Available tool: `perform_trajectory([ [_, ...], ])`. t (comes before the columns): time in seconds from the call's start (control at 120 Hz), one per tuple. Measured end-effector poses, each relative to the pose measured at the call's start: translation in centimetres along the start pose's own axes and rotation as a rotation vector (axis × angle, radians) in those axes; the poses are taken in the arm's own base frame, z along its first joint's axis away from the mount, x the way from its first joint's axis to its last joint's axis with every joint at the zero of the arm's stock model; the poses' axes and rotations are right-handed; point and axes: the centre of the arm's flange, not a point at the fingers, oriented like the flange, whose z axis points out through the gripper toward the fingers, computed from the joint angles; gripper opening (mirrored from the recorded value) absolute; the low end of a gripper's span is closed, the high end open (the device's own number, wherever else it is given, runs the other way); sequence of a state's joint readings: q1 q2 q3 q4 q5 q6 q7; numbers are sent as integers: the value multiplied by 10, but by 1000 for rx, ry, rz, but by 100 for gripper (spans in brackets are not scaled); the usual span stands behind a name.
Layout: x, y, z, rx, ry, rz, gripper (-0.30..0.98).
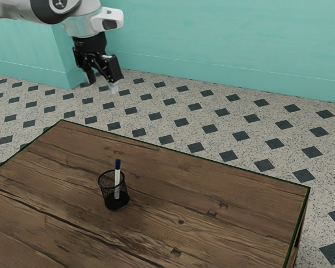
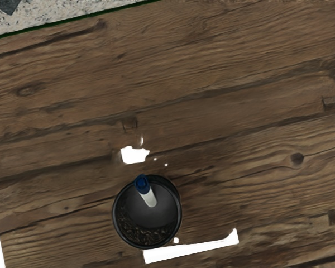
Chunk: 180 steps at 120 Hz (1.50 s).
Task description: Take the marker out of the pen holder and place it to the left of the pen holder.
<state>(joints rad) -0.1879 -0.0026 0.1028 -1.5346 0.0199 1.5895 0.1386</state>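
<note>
"High up, well above the counter [image 1: 240,218], we have the end effector [image 1: 101,85], and it's wide: two fingers [image 1: 115,72] parted, nothing between them. Where's the marker [image 1: 116,181]?"

"Down in the holder [image 1: 107,192], folks, standing with a slight lean, white barrel inside, blue cap [image 1: 118,164] poking out above the rim [image 2: 115,215]. Nobody has a grip on it!"

"So which step are we in? I'd call it the approach, ahead of any grasp."

"Agreed, the take-out is all to play for. Next move, as I judge it: bring the end effector over the cap, get one finger on each side, come down, then squeeze. After that, a straight lift until the lower tip clears the rim, and only then across to the left of the holder."

"Any danger there?"

"Could be! Come down off line and a finger might clip the rim and shove the holder. Pull sideways too soon and the whole lot might tip."

"And the pose? Talk me through it."

"The arm [image 1: 30,6] reaches in from the exterior view's upper left, wrist bent so the fingers point down, well apart from the marker. The wrist view looks steeply down on the open holder, so the aim seems decent, but there's plenty of descent to do!"
</note>
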Motion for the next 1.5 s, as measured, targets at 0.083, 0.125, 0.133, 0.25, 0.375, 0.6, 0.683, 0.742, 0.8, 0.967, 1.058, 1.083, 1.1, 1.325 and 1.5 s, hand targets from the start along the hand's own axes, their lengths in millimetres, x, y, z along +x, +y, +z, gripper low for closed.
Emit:
perform_trajectory([
  [0.083,2,3,0,1,8,12,69],
  [0.125,3,5,1,2,9,18,69],
  [0.133,4,5,1,2,9,19,69],
  [0.25,13,8,40,-4,-60,30,69],
  [0.375,7,-23,113,-30,-213,-22,69],
  [0.6,0,-32,197,-91,-359,-47,69],
  [0.683,2,-29,220,-109,-387,-46,69],
  [0.742,5,-27,236,-120,-405,-46,69],
  [0.8,7,-26,248,-128,-415,-47,69],
  [0.967,16,-26,275,-145,-437,-50,69],
  [1.058,26,-28,276,-141,-422,-49,69],
  [1.083,29,-29,278,-139,-420,-48,69],
  [1.1,30,-29,279,-139,-420,-47,69],
  [1.325,39,-40,310,-137,-449,-51,69],
  [1.5,44,-40,313,-135,-443,-43,40],
])
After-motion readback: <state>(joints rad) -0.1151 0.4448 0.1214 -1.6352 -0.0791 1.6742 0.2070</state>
